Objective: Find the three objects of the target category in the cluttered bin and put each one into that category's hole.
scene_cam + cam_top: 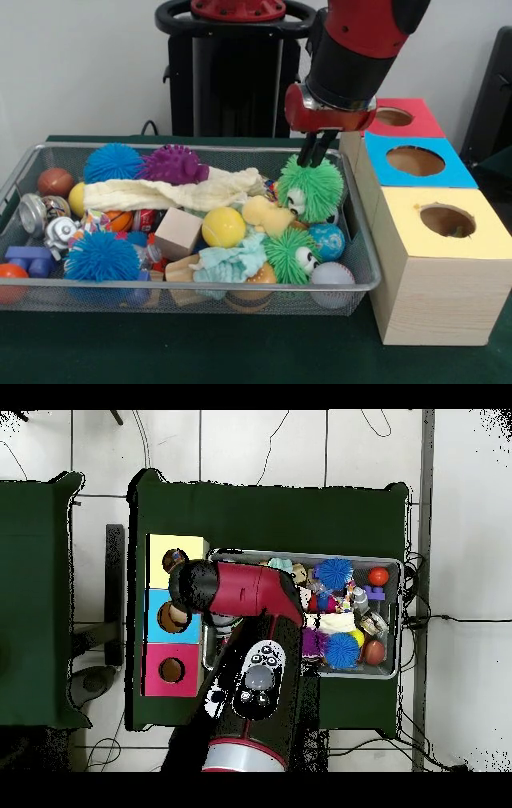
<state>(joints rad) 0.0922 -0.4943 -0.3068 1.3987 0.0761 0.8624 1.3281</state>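
Desk (240, 352) clutter is led, nearest the camera, by the yellow-topped box with the hole (446, 220), set just beside the bin (200, 286), whose near rim is crowded by a mint-green cloth (232, 262), a small green puffer (290, 254) and a blue spiky ball (101, 256). All three objects (95, 218) can tentatively be made out: a dotted white scrap wedged at the left under the cream cloth (172, 192), the cream cloth itself and the mint-green cloth. Further back, the end effector (318, 152) is seen with its fingers pressed together at the crown of the large green puffer (312, 190); whether any fur is pinched cannot be told. A wrong pick is judged the chief risk: the puffer could be lifted instead of a fabric piece, or shoved against the neighbouring toys, so that the scraps are buried. Its long hairs could also be snagged and dragged over the rim. Beyond stand the blue-topped box (416, 160) and the red-topped box (396, 118), either of which could be mistaken for the proper one. From overhead the three boxes are shown in one row beside the bin, but the end effector and the puffer are hidden beneath the red arm (255, 589); they are shown only by the front view.
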